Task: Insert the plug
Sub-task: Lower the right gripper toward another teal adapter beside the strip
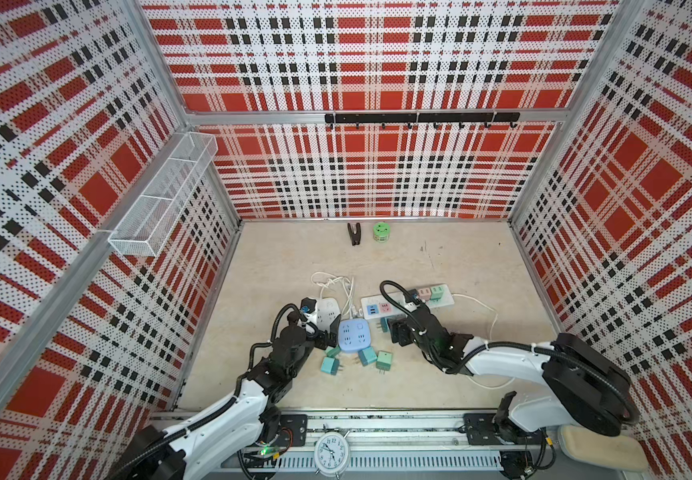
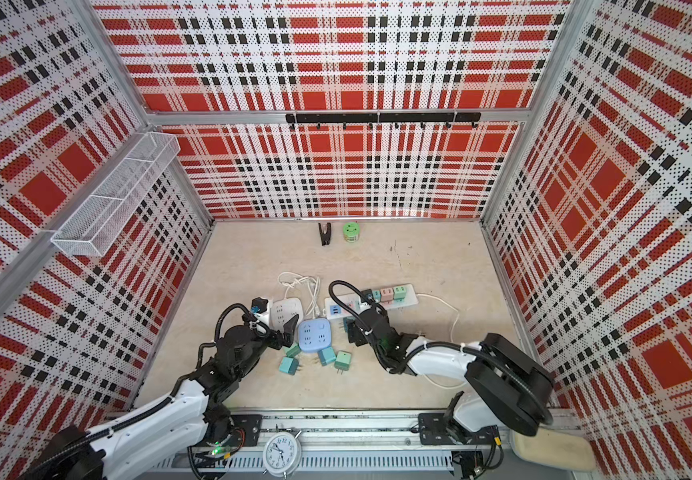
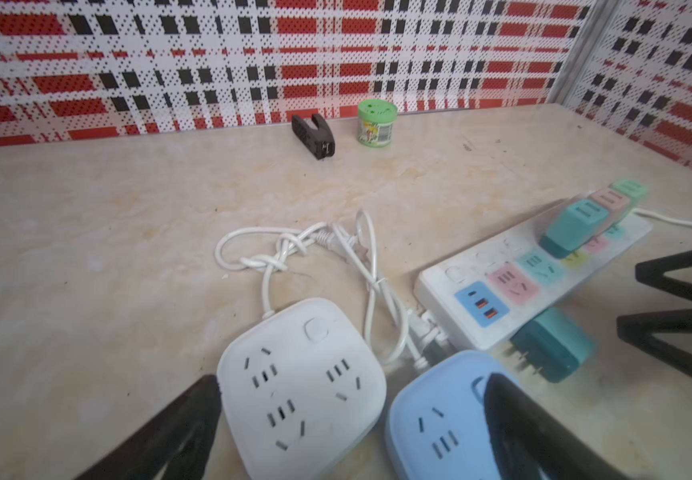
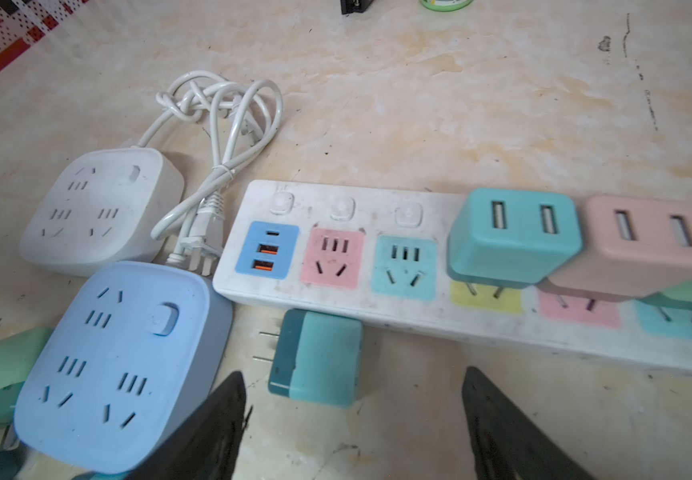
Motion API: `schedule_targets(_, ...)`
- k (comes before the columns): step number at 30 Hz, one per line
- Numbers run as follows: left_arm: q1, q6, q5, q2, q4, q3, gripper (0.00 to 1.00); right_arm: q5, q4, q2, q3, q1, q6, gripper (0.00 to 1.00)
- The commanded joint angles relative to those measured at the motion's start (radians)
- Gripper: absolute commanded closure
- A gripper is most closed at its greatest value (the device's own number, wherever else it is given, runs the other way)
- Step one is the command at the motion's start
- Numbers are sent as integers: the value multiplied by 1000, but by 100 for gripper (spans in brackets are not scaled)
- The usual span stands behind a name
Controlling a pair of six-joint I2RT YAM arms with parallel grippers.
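Note:
A teal plug [image 4: 315,357] lies on its side on the table against the near edge of the long white power strip [image 4: 336,309], prongs toward the blue square socket [image 4: 123,365]. My right gripper [image 4: 352,415] is open just short of it, with nothing between its fingers. In both top views it [image 1: 396,328] hovers by that plug [image 1: 385,323]. Teal [image 4: 510,237], pink [image 4: 647,245] and green chargers sit in the strip. My left gripper [image 3: 352,415] is open over the white square socket [image 3: 298,386] and the blue socket [image 3: 439,415].
Several loose teal and green plugs [image 1: 367,356] lie in front of the blue socket [image 1: 353,335]. Coiled white cables [image 1: 336,284] sit behind the sockets. A black clip [image 1: 353,234] and green jar [image 1: 381,232] stand at the back wall. An alarm clock [image 1: 331,453] is on the front rail.

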Motion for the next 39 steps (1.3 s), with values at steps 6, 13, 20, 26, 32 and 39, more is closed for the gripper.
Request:
schedule_targets(6, 7, -38, -21, 74, 107, 29, 1, 45, -45, 135, 94, 23, 18, 16)
schedule_targets(13, -30, -17, -46, 148, 108, 64, 1, 57, -123, 218, 173, 24, 9, 13)
schedule_targets(20, -85, 22, -88, 207, 107, 95, 1, 70, -136, 251, 207, 26, 1, 10)
schedule_targets(26, -102, 28, -124, 208, 108, 96, 1, 86, -157, 286, 225, 29, 17, 9)
schedule_targets(32, -101, 27, -123, 194, 107, 89, 1, 132, -185, 309, 233, 49, 19, 9)
schedule_targets(39, -101, 30, -113, 218, 108, 100, 1, 178, -172, 196, 120, 56, 82, 8)
